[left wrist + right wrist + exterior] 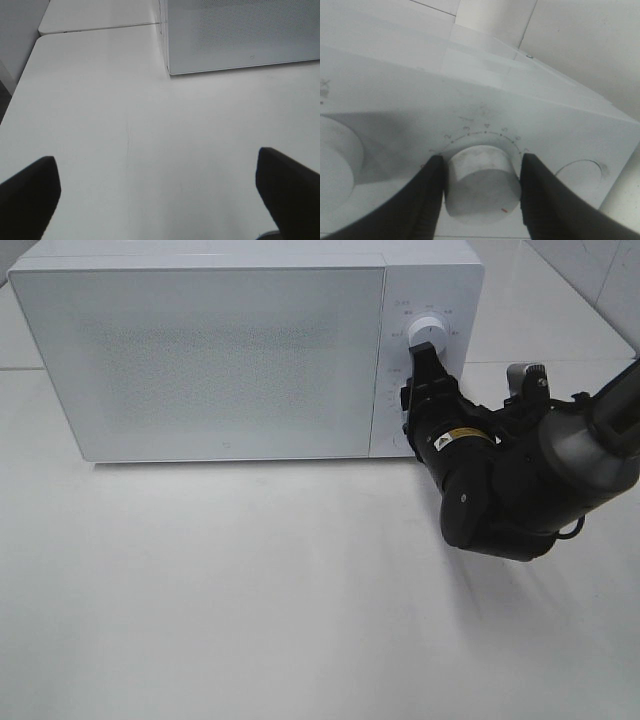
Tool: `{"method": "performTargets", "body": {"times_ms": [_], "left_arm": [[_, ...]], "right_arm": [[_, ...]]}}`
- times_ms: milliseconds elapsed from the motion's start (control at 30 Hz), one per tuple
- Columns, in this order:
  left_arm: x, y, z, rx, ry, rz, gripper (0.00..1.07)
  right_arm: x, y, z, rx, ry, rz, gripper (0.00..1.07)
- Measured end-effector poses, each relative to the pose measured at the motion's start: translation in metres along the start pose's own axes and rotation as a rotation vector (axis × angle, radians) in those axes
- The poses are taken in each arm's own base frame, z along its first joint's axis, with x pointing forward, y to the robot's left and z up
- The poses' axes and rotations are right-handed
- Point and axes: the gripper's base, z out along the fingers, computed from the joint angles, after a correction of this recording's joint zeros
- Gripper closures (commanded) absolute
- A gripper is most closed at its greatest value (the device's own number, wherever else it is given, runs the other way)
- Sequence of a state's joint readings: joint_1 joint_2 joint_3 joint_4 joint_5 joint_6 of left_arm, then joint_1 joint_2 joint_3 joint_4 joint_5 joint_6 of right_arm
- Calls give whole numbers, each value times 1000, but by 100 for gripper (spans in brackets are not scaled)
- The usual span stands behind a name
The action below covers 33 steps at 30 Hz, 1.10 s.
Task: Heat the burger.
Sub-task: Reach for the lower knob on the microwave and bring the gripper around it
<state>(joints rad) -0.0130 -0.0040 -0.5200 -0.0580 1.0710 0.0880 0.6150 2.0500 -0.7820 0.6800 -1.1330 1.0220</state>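
R tool (481, 162) is clamped on the timer knob (481, 189) of the microwave (200, 350), one finger on each side of the knob, pads against its rim, nothing else between them. L tool (160, 192) is spread wide and holds nothing, hanging over bare tabletop (250, 590) well apart from the microwave's front corner. The burger isn't visible in any view. The door (200, 440) is shut and frosted, so prob. it's inside, but can't confirm. Step in hand looks like setting the time, i.e. near the end of the task. To do it well: turn about the knob's own axis w/ pure wrist roll, no sideways drag, else the pads will slide off the smooth rim. Keep the squeeze even and watch the small red mark (505, 210) against the dial numbers (475, 130) so it lands past zero, not just off it. Release straight back along the axis. Room: the upper knob (427, 330) sits just beside the fingers on one side and a round button (580, 175) on the other, so there's little margin for the fingers to swing wide. R arm body hangs close in front of the control panel, near the microwave's right edge. The wall is close behind on that side, whereas the tabletop in front gives plenty of space to back off.
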Motion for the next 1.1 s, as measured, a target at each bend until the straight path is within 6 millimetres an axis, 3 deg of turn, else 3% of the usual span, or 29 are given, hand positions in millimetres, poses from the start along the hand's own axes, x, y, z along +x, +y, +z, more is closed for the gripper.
{"method": "performTargets", "body": {"times_ms": [700, 767, 1100], "left_arm": [[0, 0, 0, 0, 0, 0, 6], [0, 0, 0, 0, 0, 0, 6], [0, 0, 0, 0, 0, 0, 6]], "right_arm": [[-1, -2, 0, -22, 4, 450, 103], [-1, -2, 1, -21, 5, 550, 103], [-1, -3, 0, -18, 6, 604, 102]]}}
